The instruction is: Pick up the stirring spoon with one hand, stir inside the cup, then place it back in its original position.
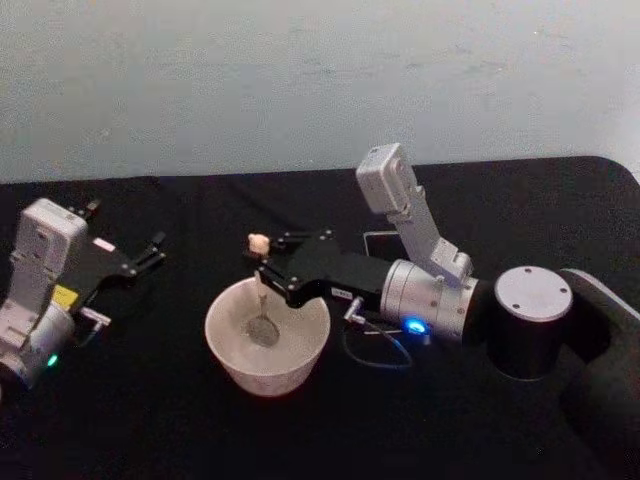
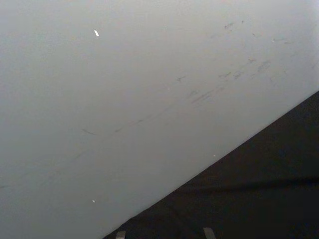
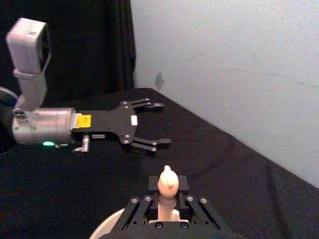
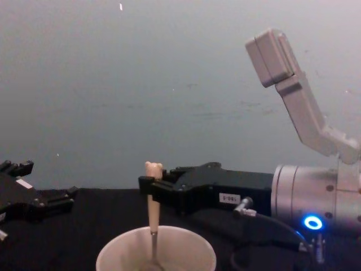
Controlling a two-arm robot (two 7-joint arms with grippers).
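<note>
The cream cup [image 1: 222,345] stands on the black table at front centre. The stirring spoon [image 1: 262,300] hangs upright in it, its metal bowl low inside the cup and its bear head [image 1: 258,242] above the jaws. My right gripper [image 1: 260,262] reaches in from the right and is shut on the spoon's beige handle [image 4: 153,209] above the cup [image 4: 113,257]. The right wrist view shows the bear head [image 3: 167,181] poking up between my right gripper's [image 3: 168,201] fingers. My left gripper [image 1: 150,252] rests open at the far left, well apart from the cup.
A thin dark square holder edge [image 1: 383,237] peeks out behind my right arm. The black cylinder with a grey top [image 1: 530,315] at the right is a joint of my right arm. The table's back edge meets a pale wall. My left gripper [image 3: 165,124] lies to the left of the spoon.
</note>
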